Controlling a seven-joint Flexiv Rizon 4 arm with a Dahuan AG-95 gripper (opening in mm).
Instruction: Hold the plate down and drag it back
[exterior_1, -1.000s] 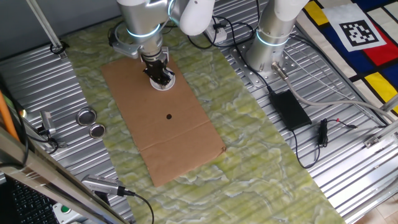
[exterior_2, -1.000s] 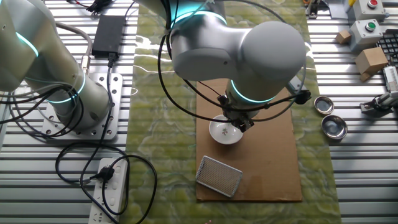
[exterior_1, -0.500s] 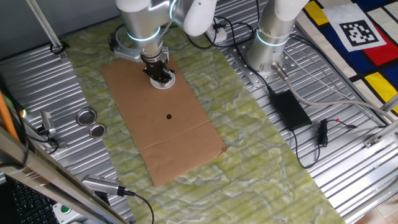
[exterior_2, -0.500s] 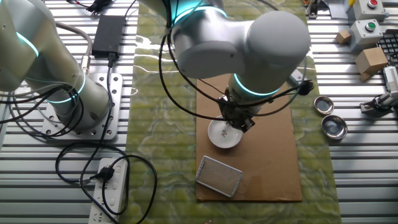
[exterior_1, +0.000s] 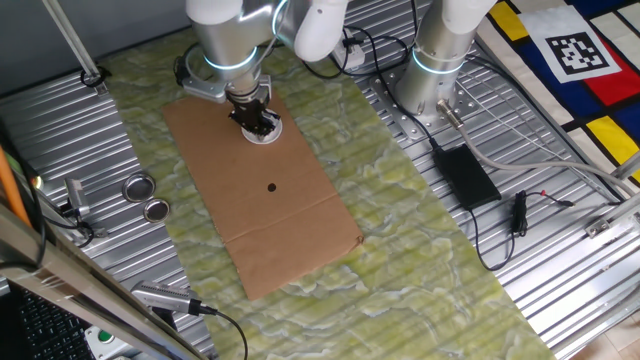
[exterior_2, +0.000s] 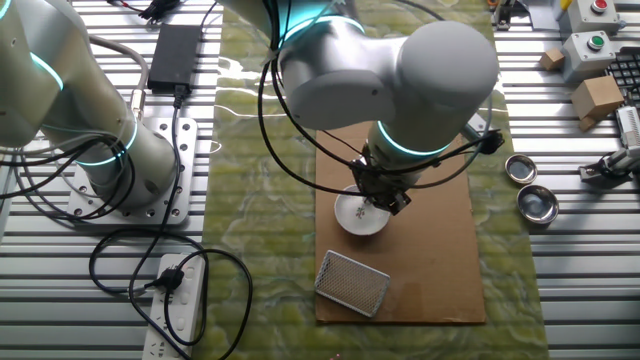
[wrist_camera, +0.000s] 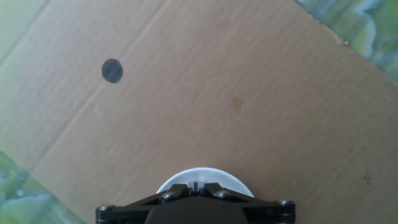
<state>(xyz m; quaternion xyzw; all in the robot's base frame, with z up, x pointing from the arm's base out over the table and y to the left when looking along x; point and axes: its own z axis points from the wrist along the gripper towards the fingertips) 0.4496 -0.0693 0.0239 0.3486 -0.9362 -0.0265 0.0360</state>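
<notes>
The small white plate (exterior_1: 273, 134) lies on a brown cardboard sheet (exterior_1: 270, 210), near its far end. My gripper (exterior_1: 258, 122) stands upright on the plate with its fingers shut together and its tips pressed on the plate's middle. In the other fixed view the plate (exterior_2: 352, 217) shows under the gripper (exterior_2: 378, 200), partly covered by it. In the hand view only the plate's far rim (wrist_camera: 202, 173) shows past the closed gripper (wrist_camera: 199, 184).
A black dot (exterior_1: 272, 186) marks the cardboard, also seen in the hand view (wrist_camera: 112, 70). Two silvery tins (exterior_1: 138, 187) (exterior_1: 156, 210) sit on the metal table beside the sheet. A metal mesh piece (exterior_2: 352, 283) lies just behind the plate. A second arm's base (exterior_1: 435, 70) and a power adapter (exterior_1: 465, 175) stand to the right.
The gripper and the plate under it have shifted slightly along the cardboard, away from the black dot. Almost nothing has moved in the last half second.
</notes>
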